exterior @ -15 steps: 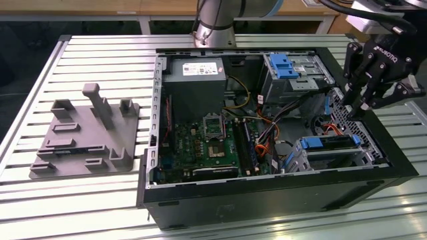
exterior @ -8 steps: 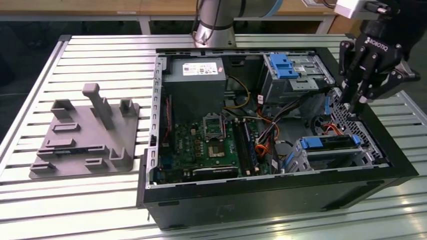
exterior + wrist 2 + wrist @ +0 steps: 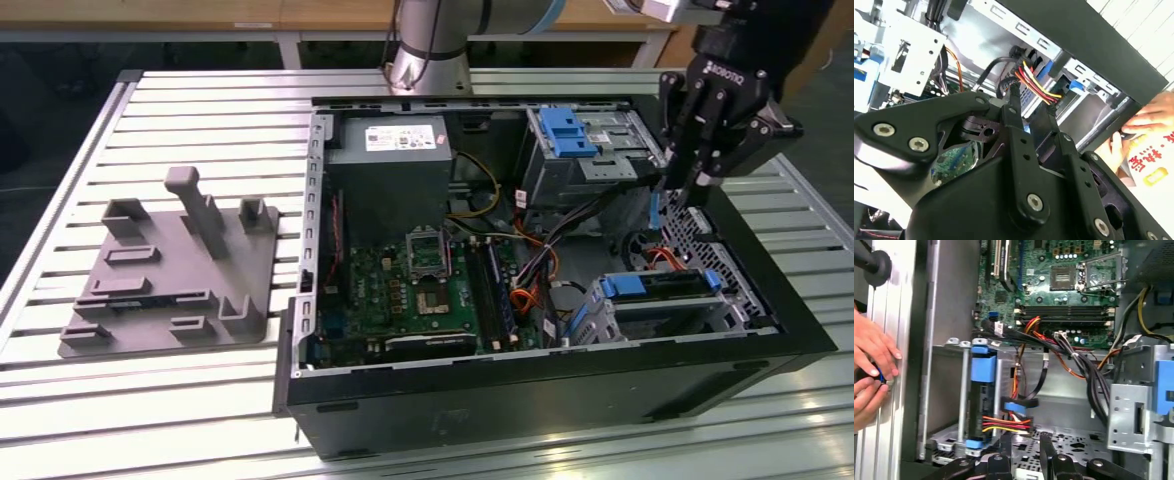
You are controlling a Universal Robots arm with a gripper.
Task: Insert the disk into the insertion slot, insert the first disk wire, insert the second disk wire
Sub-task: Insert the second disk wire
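The disk, silver-grey in its blue carrier, sits inside the insertion slot, a perforated metal cage at the near right of the open computer case. My gripper hangs above the case's right wall, behind the cage. In both wrist views its fingers stand apart with nothing between them. The gripper is close to a red, yellow and black wire and a blue-ended black wire, both beside the disk. That coloured wire runs just past my gripper. Whether either wire is plugged in I cannot tell.
A person's hands work at the case's outer wall, also seen in the second wrist view. A larger metal bay with a blue latch stands at the case's back. The motherboard and cable bundles fill the middle. A grey fixture plate lies on the table.
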